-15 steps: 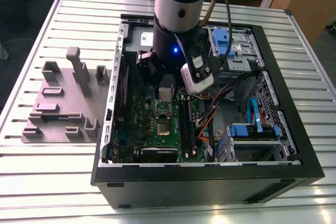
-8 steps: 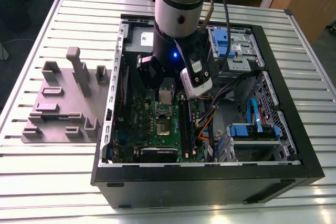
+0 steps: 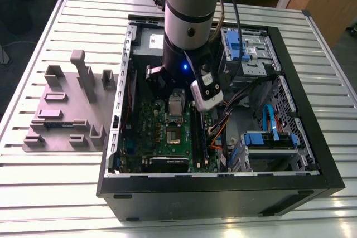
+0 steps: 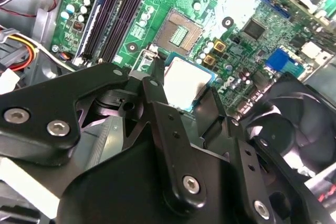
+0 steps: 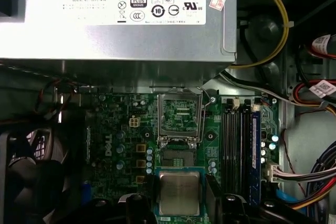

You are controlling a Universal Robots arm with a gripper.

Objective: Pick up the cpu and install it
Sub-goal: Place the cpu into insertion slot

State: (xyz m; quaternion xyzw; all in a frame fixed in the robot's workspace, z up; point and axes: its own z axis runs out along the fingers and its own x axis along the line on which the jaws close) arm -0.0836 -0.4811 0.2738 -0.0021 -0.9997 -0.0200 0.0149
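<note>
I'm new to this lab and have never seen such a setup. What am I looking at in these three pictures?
This is one robot arm working over an open computer case lying on a slatted metal table; a grey parts holder sits at the exterior view's left. The exterior view comes from a camera off the arm. Both wrist views come from cameras riding on the arm, facing the green motherboard. There the black jaws are closed on the cpu, a small silvery square, held over the board beside the open, empty socket. The grey box with the white label is the power supply.
</note>
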